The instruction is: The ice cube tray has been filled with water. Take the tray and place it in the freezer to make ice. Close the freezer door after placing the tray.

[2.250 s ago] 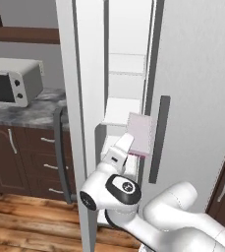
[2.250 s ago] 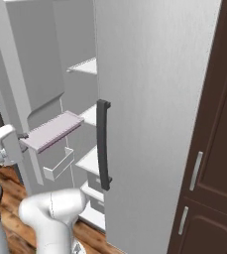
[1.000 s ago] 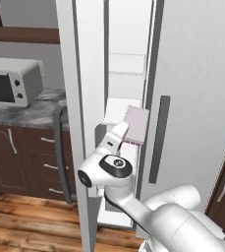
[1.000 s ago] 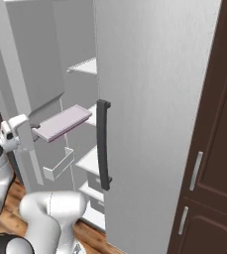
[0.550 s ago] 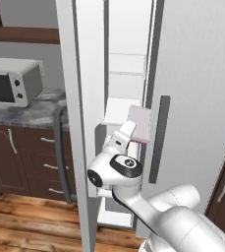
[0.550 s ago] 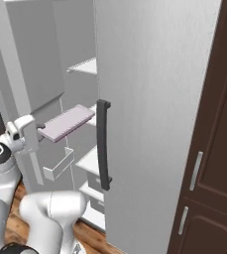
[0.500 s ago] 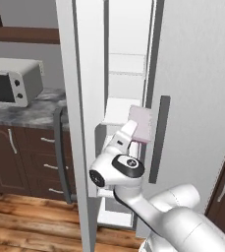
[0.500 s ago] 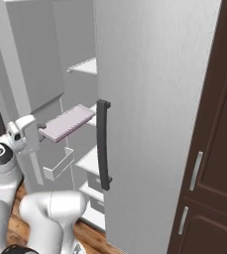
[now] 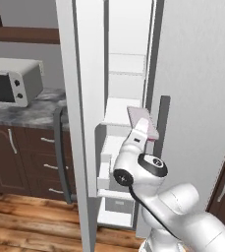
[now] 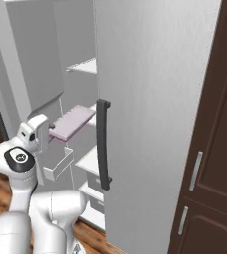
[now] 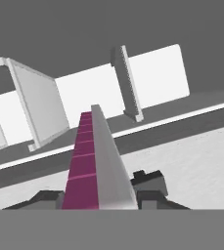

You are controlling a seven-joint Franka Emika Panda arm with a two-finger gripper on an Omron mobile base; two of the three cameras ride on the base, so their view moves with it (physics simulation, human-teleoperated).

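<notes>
One raised arm, end effector (image 10: 52, 130) clamped on ice cube tray (image 10: 71, 122), extended level into open freezer (image 9: 126, 106).

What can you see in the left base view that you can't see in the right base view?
The left base view alone has a silver microwave on a grey stone counter, with dark brown drawers below. The right base view shows more of the tall dark brown cabinet beside the fridge. Both show the white arm's gripper shut on the flat pale pink ice cube tray, held out level in the open freezer, and the fridge's dark bar handle.
</notes>
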